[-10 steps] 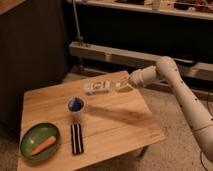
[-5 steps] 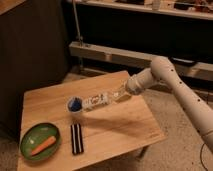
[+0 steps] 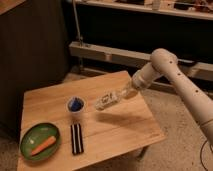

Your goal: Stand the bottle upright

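**Camera view: bottle held aloft, tilted downwards, close to the cup**

The gripper (image 3: 127, 93) hangs over the right-hand part of the wooden table (image 3: 131, 131), reaching in from the right. It is clamped fully down on the right-hand end of the bottle (image 3: 107, 99). The bottle is clear of the tabletop, with its shadow lying on the wood just nearer to the camera.

Its long axis runs from upper right at the gripper to lower left, closer to level than to vertical. The free end dips towards the blue cup (image 3: 75, 105) and stops just short of it. Which end is the cap cannot be told for certain, though the gripped end looks the narrower.

The chief risks, as I judge them:

- **Hitting the cup:** swinging the free end down and leftward to turn the bottle upright could strike the blue cup and knock it over.
- **Slipping in the grip:** a hold on one end alone gives the bottle leverage to twist in the jaws as it is turned.
- **Toppling on release:** letting go while the base is not flat on the wood would likely tip it over again.

The green plate (image 3: 31, 136) with its carrot (image 3: 44, 145) and the black striped block (image 3: 76, 138) sit at the near left, well apart from the bottle.
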`<action>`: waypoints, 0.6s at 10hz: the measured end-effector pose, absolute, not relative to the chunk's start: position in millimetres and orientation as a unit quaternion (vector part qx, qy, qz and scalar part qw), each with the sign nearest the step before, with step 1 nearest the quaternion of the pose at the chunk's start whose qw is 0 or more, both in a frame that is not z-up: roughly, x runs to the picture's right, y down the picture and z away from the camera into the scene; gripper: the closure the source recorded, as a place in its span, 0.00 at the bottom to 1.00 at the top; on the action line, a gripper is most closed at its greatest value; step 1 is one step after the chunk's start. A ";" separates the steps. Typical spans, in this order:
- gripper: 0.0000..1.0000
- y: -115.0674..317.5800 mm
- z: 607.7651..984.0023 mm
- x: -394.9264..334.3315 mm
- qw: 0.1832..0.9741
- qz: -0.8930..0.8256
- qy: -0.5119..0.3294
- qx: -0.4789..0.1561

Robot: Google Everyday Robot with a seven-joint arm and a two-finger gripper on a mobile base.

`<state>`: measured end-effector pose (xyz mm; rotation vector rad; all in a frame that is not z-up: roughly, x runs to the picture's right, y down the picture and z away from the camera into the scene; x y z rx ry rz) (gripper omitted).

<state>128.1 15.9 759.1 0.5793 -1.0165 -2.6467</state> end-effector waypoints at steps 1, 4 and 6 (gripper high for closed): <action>0.71 17.4 758.6 132.8 0.118 -0.909 -0.350 0.193; 0.71 22.2 751.8 136.3 0.099 -0.914 -0.346 0.185; 0.71 20.1 745.5 138.9 0.083 -0.919 -0.342 0.178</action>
